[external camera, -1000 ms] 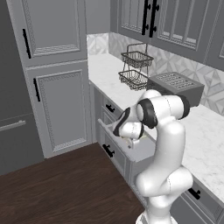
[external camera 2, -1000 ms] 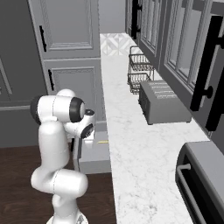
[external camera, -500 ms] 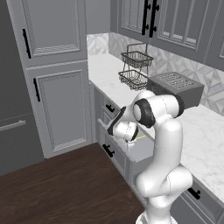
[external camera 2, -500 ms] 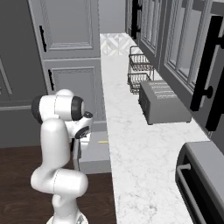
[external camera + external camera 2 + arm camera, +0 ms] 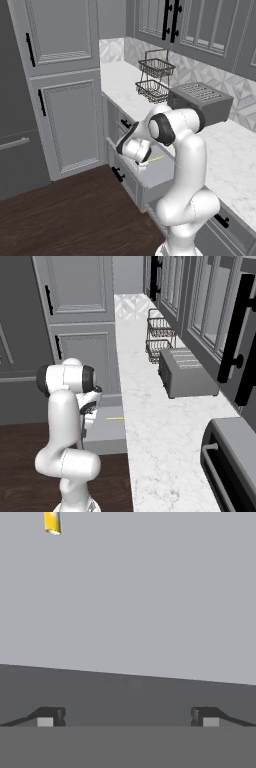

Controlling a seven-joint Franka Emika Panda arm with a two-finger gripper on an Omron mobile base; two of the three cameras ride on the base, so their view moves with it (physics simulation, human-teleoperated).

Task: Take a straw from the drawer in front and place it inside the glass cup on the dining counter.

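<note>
The drawer (image 5: 161,173) stands pulled out below the worktop, showing its plain grey inside (image 5: 107,431). On its floor lies the thin yellow straw (image 5: 155,159), close to the worktop's edge (image 5: 115,418). My gripper (image 5: 140,160) hangs over the drawer's front part, pointing down into it, a short way from the straw. In the hand view the gripper (image 5: 127,717) is open with its fingertips (image 5: 50,717) wide apart and nothing between them, and one end of the straw (image 5: 52,522) pokes in at the top left. The glass cup and the dining counter are out of view.
A grey toaster (image 5: 201,102) and a two-tier wire basket (image 5: 155,76) stand on the marble worktop (image 5: 235,150) above the drawer. Tall grey cabinet doors (image 5: 67,125) rise at the left, over a dark wood floor (image 5: 70,220). A dark appliance (image 5: 232,461) sits at the near right.
The hand has shifted slightly toward the drawer's front, away from the worktop. The straw has moved slightly outward with the drawer, which has slid further open.
</note>
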